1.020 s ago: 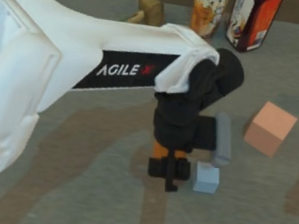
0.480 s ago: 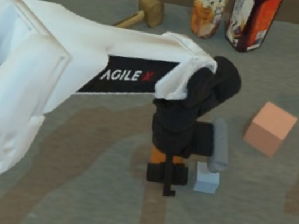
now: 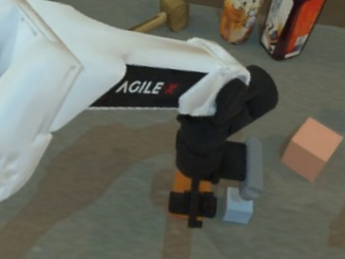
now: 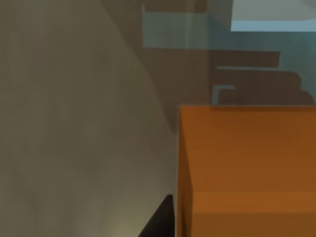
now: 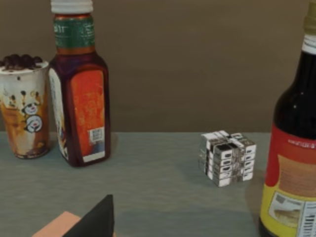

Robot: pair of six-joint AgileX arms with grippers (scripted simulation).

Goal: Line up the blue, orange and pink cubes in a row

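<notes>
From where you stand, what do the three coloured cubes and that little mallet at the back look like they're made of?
It is a rendered scene, so this is a guess. The orange cube, blue cube and pink cube show flat, even colour with no shine or grain: matte plastic or painted wood. The mallet is tan-brown all over and dull, so it looks wooden.

You've got the orange cube (image 3: 182, 182) mid-table under the left gripper (image 3: 192, 205), blue cube (image 3: 238, 206) just right of it, pink cube (image 3: 312, 149) further right & back. Mallet (image 3: 167, 10), cup (image 3: 242, 9), bottle (image 3: 291, 20) along back edge.
</notes>
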